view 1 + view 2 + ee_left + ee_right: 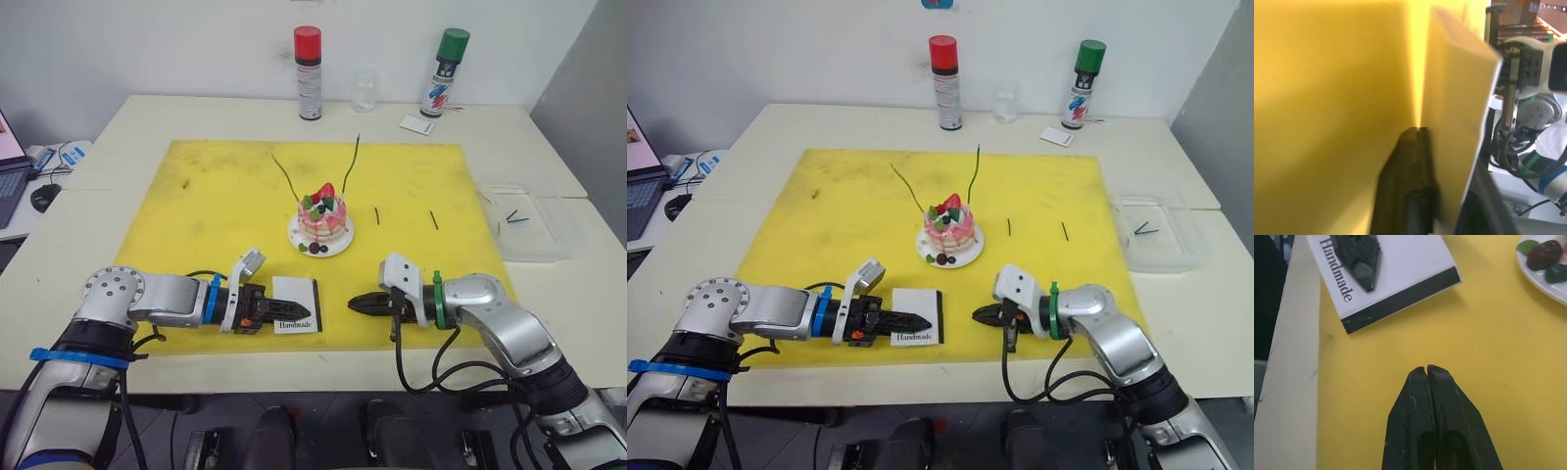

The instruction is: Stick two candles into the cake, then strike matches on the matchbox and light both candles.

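Both long, hair-thin green candles (283, 174) already stood planted in the small round pink layered cake (322, 217), which sat on its white plate (338, 246) near the middle of the yellow mat (216, 196) on the cream tabletop (176, 113); one leaned toward the robot's left, the other (352, 162) rose nearly upright, and neither tip showed a flame, so by my judgement the sticking step was finished and the striking and lighting were still to do. Two short dark matches (376, 215) lay on the mat to the right of the cake, apart from each other, the second (434, 220) farther right, and both looked untouched. The flat white rectangular matchbox (296, 303) lay at the mat's near edge, its black strip along the side facing the right arm. The left tool (265, 306) reached onto the box, and the left wrist view showed one finger on each side of the box's thin edge, so it looked clamped on it. The right tool (1427, 369) rested low over bare mat just beside the box, its fingers pressed together with nothing between them. The box bore the word "Handmade" in black. At the far edge of the tabletop stood a red-capped spray can (308, 73) and a green-capped spray can (445, 73), their labels too small to read.
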